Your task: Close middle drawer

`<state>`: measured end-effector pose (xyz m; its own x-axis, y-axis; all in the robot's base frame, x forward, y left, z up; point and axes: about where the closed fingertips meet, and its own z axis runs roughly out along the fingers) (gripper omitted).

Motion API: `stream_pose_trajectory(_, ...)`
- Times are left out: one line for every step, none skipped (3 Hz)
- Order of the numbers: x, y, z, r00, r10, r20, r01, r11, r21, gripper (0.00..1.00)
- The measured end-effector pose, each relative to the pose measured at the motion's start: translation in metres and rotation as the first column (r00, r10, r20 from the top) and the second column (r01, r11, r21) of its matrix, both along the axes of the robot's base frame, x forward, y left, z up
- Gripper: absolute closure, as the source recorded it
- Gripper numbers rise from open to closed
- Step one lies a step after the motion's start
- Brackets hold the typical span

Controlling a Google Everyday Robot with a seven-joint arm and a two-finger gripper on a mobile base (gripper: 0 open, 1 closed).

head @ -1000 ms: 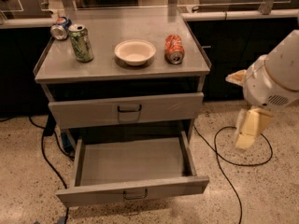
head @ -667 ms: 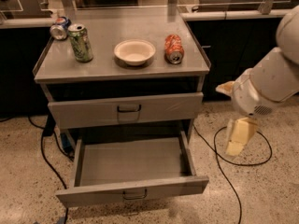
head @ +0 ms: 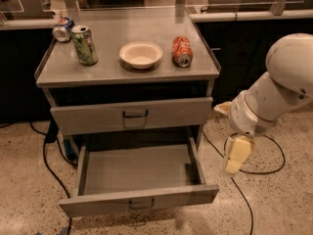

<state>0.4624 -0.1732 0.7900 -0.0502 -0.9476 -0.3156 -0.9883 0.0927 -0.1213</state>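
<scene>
The middle drawer point(head: 139, 199) is the wide, shallow grey one, pulled far out of the cart toward me. Its inside is bare, and a small dark loop handle point(head: 142, 204) sits on its low front. Above it, the drawer with the taller front point(head: 132, 114) stands almost flush with the cart. My gripper point(head: 234, 156) hangs from the white arm point(head: 274, 97) to the right of the cart. It is beside the open drawer's right front corner, apart from it and well above the floor.
On the cart top point(head: 112, 70) stand a green can point(head: 84, 44), a tipped can point(head: 62, 29), a white bowl point(head: 141, 54) and an orange can point(head: 182, 50) on its side. Black cables point(head: 244, 199) run over the speckled floor on both sides. Dark counters stand behind.
The arm has swung left and down, bringing the gripper closer to the cart's right side and the open drawer. The drawers and the things on top have not moved.
</scene>
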Motion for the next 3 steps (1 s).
stream_pose_trajectory(-0.0007,0.0079,-0.0202,0.9992,0.022,-0.034,-0.021,0.999,0.032,0.00)
stream_pose_trajectory(-0.0007,0.0079,-0.0202,0.9992,0.022,-0.034,-0.021,0.999,0.032,0.00)
stream_pose_trajectory(-0.0017,0.0075,-0.0283,0.9992,0.022,-0.034,-0.020,0.998,0.054,0.00)
